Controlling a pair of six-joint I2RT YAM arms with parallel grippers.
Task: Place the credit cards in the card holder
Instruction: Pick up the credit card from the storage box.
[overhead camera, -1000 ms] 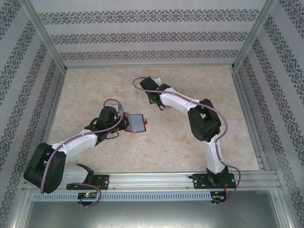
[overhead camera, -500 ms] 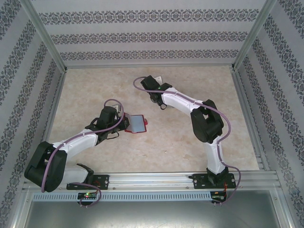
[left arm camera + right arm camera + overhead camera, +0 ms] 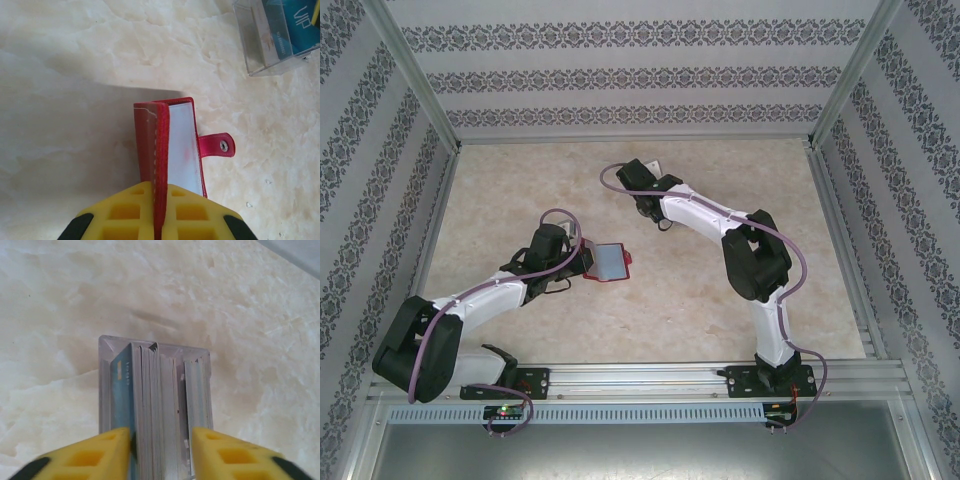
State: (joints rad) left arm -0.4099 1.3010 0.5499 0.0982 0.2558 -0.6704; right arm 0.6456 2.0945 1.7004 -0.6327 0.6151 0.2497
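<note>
Clenched on the card holder is the left gripper, with one red cover pinched between its yellow fingers. The holder is held open, so that a greyish clear pocket is shown facing 3 o'clock in the left wrist view. Its snap tab is also stretched toward 3 o'clock. A shadow is thrown on the marbled table toward 9 o'clock of the holder. A clear box is seen at 1 o'clock in that view, well apart from the holder.

In the right wrist view the right gripper is set down into the same clear box. The credit cards are stood on edge inside it as a packed grey stack. A bunch of them is bracketed by the two yellow fingers. A blue card is placed at the stack's 9 o'clock side, just beside the left-hand finger. The bunch is only straddled, not yet squeezed.

From above, the card holder is found at about 7 o'clock from the right gripper, near the table's middle.
</note>
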